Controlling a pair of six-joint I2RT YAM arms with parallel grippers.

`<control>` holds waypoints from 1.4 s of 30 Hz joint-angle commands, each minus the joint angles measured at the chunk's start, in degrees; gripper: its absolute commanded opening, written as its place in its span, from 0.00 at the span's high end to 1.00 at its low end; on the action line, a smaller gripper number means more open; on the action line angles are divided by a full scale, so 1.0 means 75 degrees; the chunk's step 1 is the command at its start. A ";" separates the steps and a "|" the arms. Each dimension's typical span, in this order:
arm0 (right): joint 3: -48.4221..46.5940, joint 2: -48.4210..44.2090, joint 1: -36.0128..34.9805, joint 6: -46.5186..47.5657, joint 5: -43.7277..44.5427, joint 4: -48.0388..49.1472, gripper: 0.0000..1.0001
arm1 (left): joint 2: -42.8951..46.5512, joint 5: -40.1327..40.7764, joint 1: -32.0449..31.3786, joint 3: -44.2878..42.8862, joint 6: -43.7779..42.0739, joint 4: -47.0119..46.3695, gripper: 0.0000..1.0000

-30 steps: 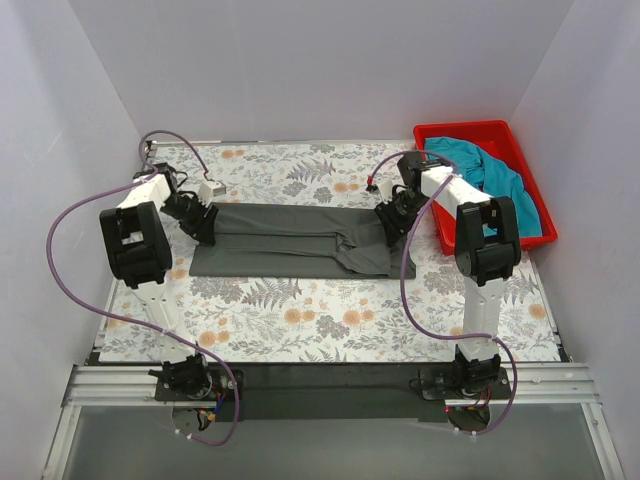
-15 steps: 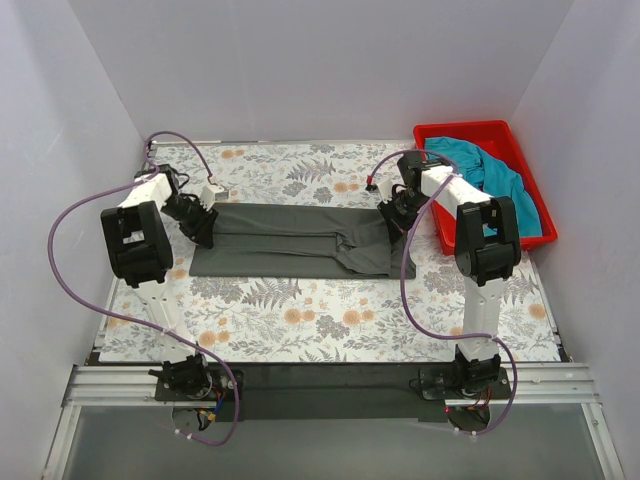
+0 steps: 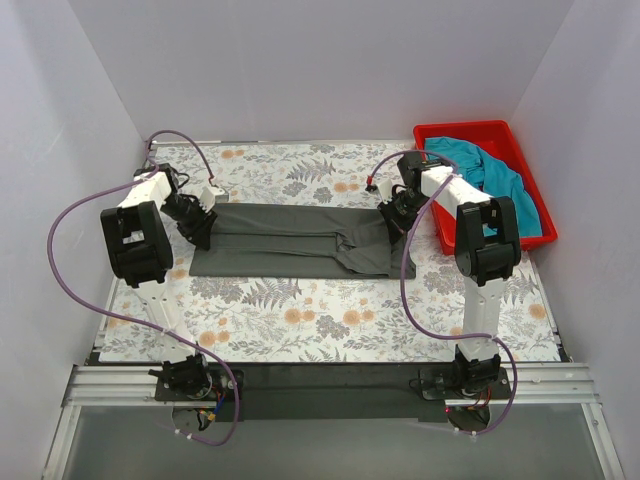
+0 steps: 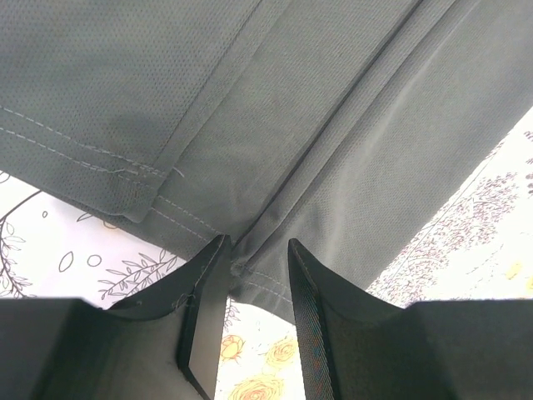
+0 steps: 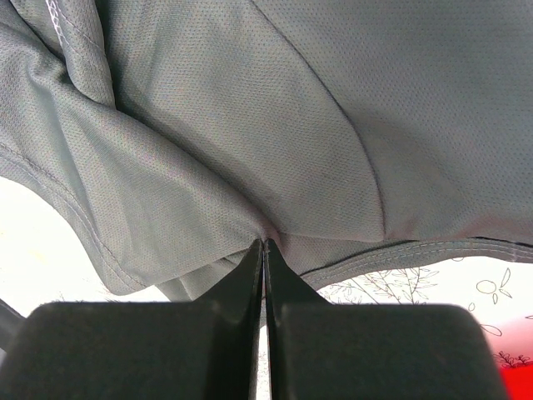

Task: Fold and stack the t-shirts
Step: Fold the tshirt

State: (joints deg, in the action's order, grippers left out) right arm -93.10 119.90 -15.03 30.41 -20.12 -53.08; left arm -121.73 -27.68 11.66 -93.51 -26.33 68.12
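Note:
The dark charcoal grey t-shirt [image 3: 300, 240] lies folded into a long strip across the middle of the table. My left gripper [image 3: 198, 224] is at its left end. In the left wrist view the gripper [image 4: 254, 260] is open, its jaws straddling the shirt's stitched hem [image 4: 266, 279], with the flowered table visible between the fingers [image 4: 204, 317]. My right gripper [image 3: 394, 222] is at the strip's right end. In the right wrist view it [image 5: 263, 244] is shut on a pinch of the grey cloth [image 5: 250, 150]. The teal-blue t-shirt [image 3: 492, 175] lies crumpled in the bin.
The red plastic bin [image 3: 447, 133] stands at the back right, close to the right arm. The table has a flowered cover [image 3: 330, 320]. White walls close in the left, back and right sides. Purple cables loop off both arms.
My left gripper has shifted slightly forward, toward the table's front, along the shirt's end. The right gripper and the shirt have hardly moved.

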 commanded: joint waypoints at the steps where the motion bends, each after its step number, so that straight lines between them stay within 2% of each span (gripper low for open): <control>1: 0.0015 -0.0236 -0.0024 0.0128 -0.0153 -0.0106 0.99 | 0.0012 0.0257 -0.0008 -0.0094 -0.0228 -0.0094 0.67; 10: 0.0073 -0.0224 -0.0024 0.0140 -0.0177 -0.0118 0.99 | 0.0001 0.0550 -0.0008 0.0000 -0.0287 -0.0328 0.71; 18: 0.0108 -0.0271 -0.0012 0.0152 -0.0142 -0.0106 0.99 | 0.0070 0.0609 -0.0008 0.0012 -0.0357 -0.0269 0.89; 19: 0.0109 -0.0295 -0.0012 0.0152 -0.0130 -0.0106 0.99 | 0.0106 0.0597 -0.0008 0.0035 -0.0334 -0.0305 0.95; 21: 0.0143 -0.0365 -0.0012 0.0152 -0.0095 -0.0106 0.99 | 0.0188 0.0562 0.0004 0.0035 -0.0345 -0.0340 0.99; 32: 0.0085 -0.0705 0.0105 0.0199 -0.0013 -0.0141 0.99 | 0.0130 0.0281 0.0015 -0.0550 -0.0298 0.0011 1.00; 42: 0.0015 -0.0576 0.0164 0.0234 0.0046 -0.0118 0.99 | -0.0081 0.0281 0.0004 -0.0692 -0.0181 -0.0211 1.00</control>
State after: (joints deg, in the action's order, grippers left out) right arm -91.98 117.32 -14.24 31.53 -19.81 -53.19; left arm -121.78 -24.80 11.66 -97.14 -27.55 67.35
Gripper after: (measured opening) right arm 0.020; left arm 0.009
